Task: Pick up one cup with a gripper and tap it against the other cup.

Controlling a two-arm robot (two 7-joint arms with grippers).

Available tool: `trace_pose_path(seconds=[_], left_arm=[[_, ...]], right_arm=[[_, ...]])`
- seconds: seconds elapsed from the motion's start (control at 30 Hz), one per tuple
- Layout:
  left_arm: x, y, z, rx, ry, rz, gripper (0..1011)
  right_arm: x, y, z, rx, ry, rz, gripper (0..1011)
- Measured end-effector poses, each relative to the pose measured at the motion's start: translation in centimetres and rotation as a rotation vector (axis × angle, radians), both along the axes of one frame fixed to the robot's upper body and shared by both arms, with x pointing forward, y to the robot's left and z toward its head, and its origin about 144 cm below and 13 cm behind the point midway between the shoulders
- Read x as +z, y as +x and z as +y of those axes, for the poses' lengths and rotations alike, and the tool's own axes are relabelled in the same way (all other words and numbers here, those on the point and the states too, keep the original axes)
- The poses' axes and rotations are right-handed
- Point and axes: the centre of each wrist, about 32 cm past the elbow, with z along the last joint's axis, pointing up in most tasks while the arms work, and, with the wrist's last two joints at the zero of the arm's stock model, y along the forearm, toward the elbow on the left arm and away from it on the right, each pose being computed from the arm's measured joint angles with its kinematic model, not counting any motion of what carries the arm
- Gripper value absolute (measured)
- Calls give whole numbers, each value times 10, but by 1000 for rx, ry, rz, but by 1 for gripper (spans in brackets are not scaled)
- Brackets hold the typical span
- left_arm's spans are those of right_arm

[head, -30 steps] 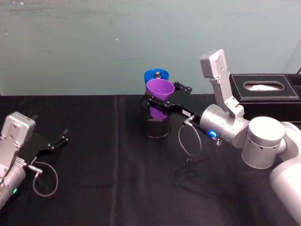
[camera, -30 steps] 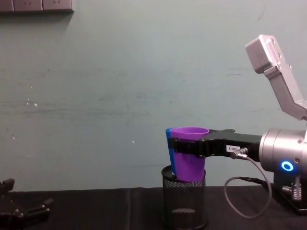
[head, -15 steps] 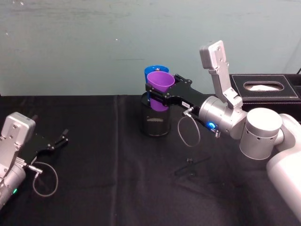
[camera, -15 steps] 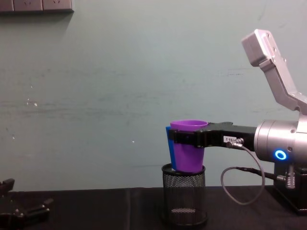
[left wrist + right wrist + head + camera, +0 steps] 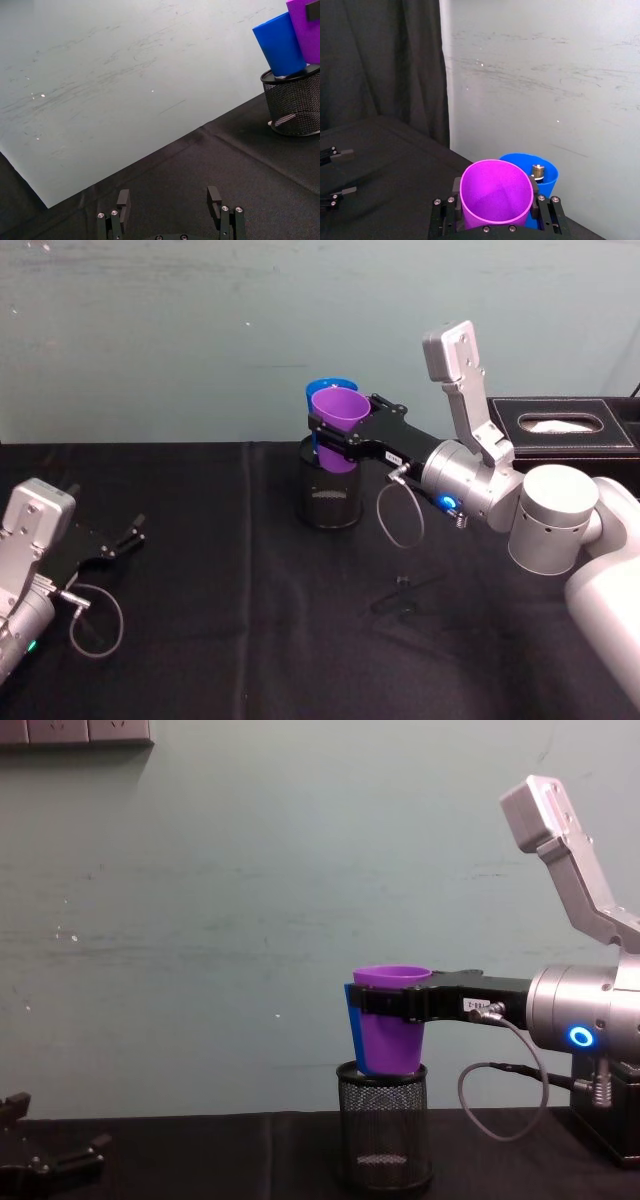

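Note:
My right gripper (image 5: 340, 433) is shut on the purple cup (image 5: 338, 418), its black jaws clamping the cup's sides just under the rim (image 5: 392, 975). The cup hangs upright, its base about level with the rim of the black mesh holder (image 5: 385, 1140). The blue cup (image 5: 322, 392) stands in that holder right behind the purple one, and I cannot tell whether the two touch. In the right wrist view the purple cup (image 5: 496, 192) overlaps the blue cup (image 5: 549, 184), which holds a small metal-topped object (image 5: 537, 171). My left gripper (image 5: 125, 537) is held open above the table at the left.
A black tissue box (image 5: 565, 435) stands at the back right, behind my right arm. A small dark clip (image 5: 405, 595) lies on the black cloth in front of the holder. The wall runs close behind the cups.
My right gripper has raised the purple cup from in front of the mesh holder's top to about rim height, staying close beside the blue cup. The left arm has not moved.

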Motion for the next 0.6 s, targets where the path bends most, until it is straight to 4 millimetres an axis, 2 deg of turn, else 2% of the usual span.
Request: trace_pose_path(seconds=[0.6], left_arm=[[0, 0, 0, 0, 0, 0, 1000]], right_arm=[[0, 0, 0, 0, -2, -1, 734]])
